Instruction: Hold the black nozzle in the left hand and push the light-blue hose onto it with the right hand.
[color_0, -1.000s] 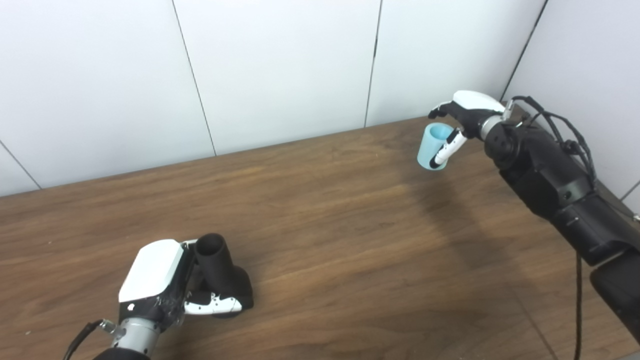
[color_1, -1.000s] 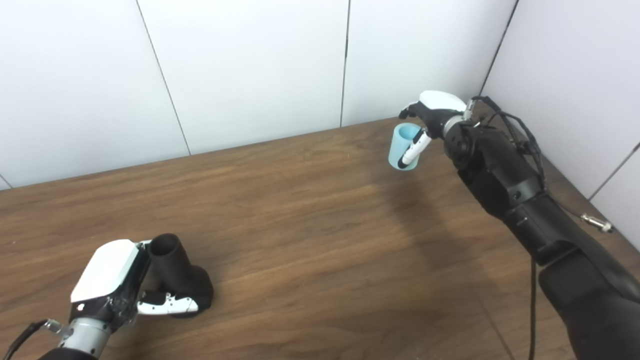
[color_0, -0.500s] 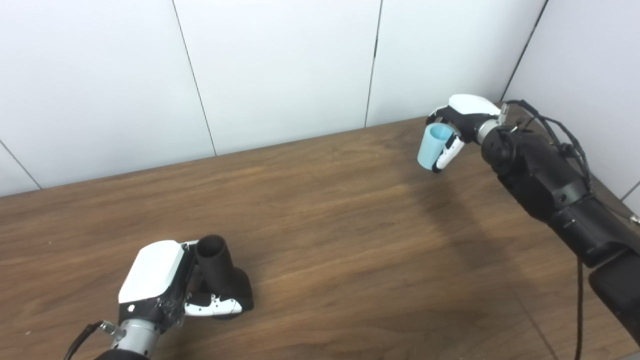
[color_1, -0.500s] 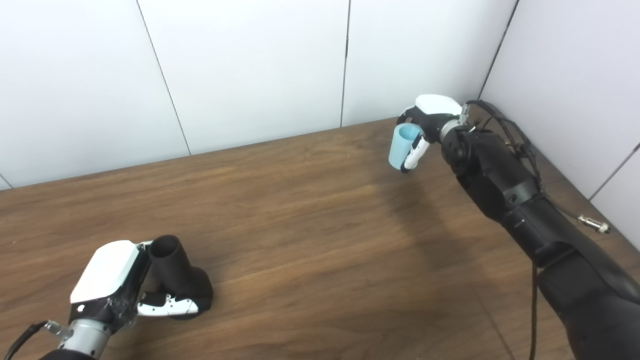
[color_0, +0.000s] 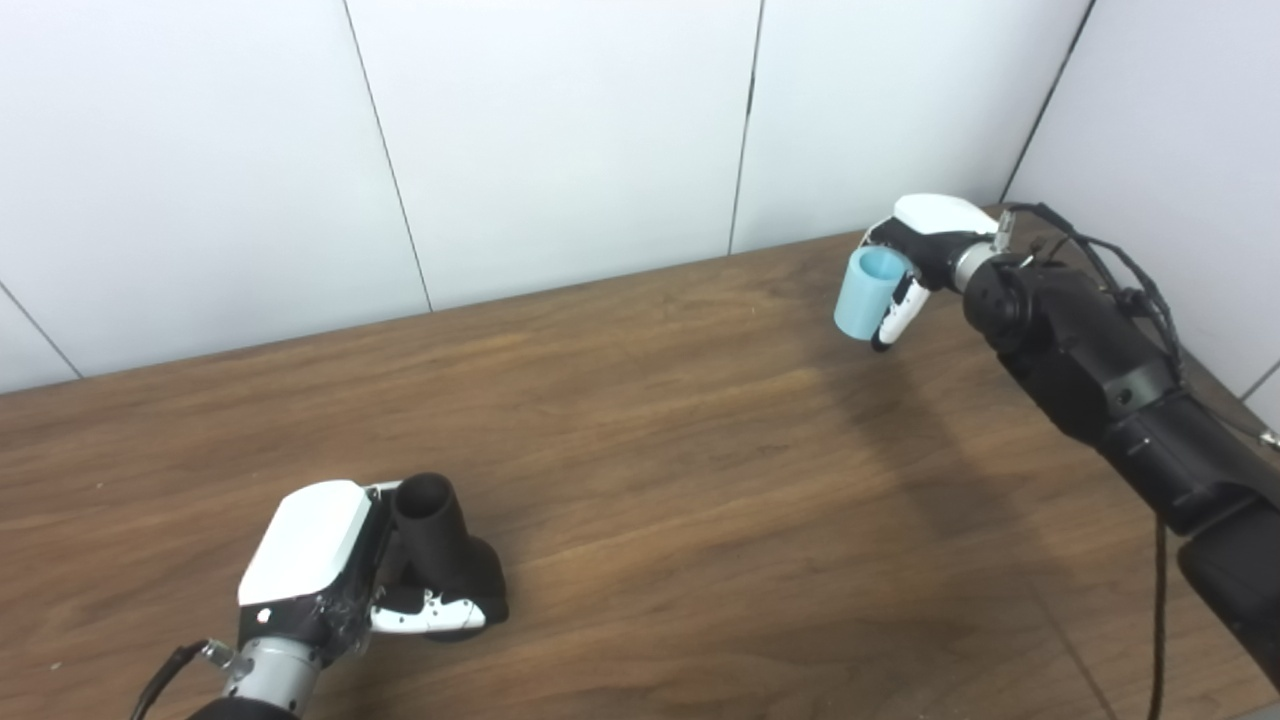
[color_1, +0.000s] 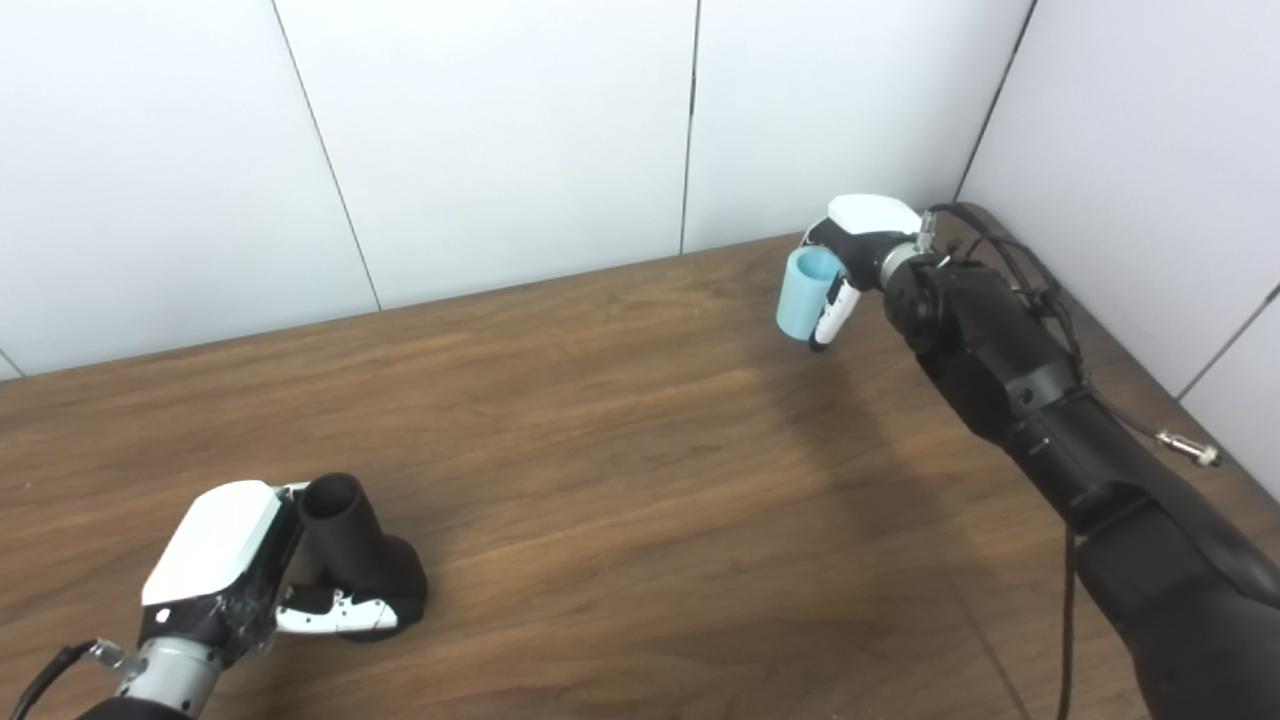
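In the left eye view, the left hand (color_0: 315, 560) is wrapped around the black nozzle (color_0: 440, 555), which stands on the table (color_0: 650, 480) just beside its palm, open end tilted up, likely so it is braced to take a push. The right hand (color_0: 915, 255) is still open around the light-blue hose (color_0: 865, 295), a short tube on the thumb side of its palm.

In the right eye view, the hose (color_1: 803, 293) sits far across the table from the nozzle (color_1: 355, 560), so it has yet to be carried over and lined up.
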